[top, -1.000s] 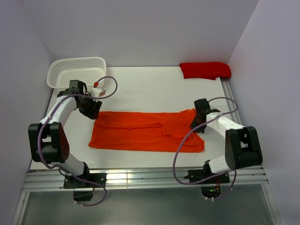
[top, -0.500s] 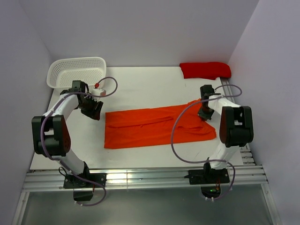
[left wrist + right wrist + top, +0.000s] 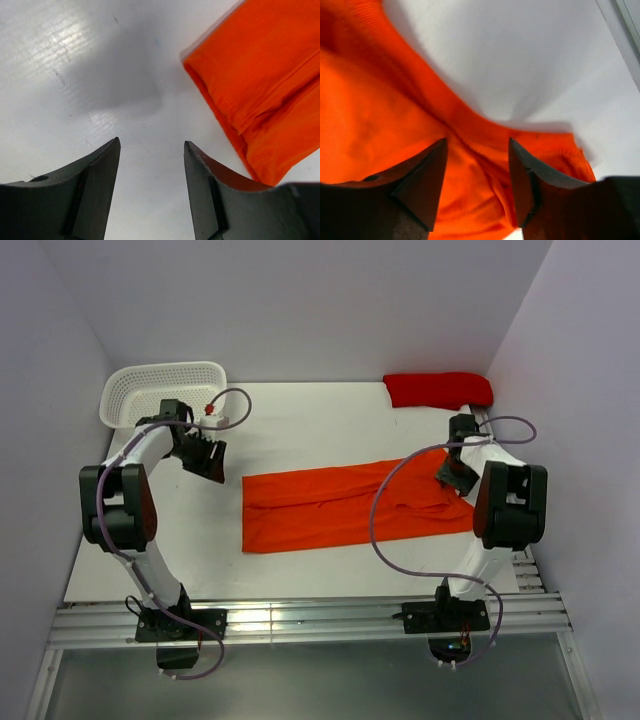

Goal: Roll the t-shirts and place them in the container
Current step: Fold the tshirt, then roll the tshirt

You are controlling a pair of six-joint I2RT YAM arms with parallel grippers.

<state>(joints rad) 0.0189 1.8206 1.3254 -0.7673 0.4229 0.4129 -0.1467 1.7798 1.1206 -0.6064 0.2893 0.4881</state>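
Observation:
The bright orange t-shirt (image 3: 350,502), folded into a long strip, lies across the table's middle. Its right end sits under my right gripper (image 3: 456,473). In the right wrist view that gripper (image 3: 476,142) stands open just above rumpled orange cloth (image 3: 380,100), gripping nothing. My left gripper (image 3: 211,462) hovers just left of the strip's left end. In the left wrist view it (image 3: 151,145) is open over bare table, with the orange t-shirt's end (image 3: 260,85) up and to the right. The darker red t-shirt (image 3: 437,389) lies bunched at the back right corner.
A white slatted basket (image 3: 160,368) sits at the back left corner, close behind the left arm. A metal rail (image 3: 487,430) runs along the table's right edge, right beside the right gripper. Purple walls close in on three sides.
The orange t-shirt has slid to the right across the table. My right gripper pulled it back and right, then opened and let go. The left gripper shifted slightly right, still open.

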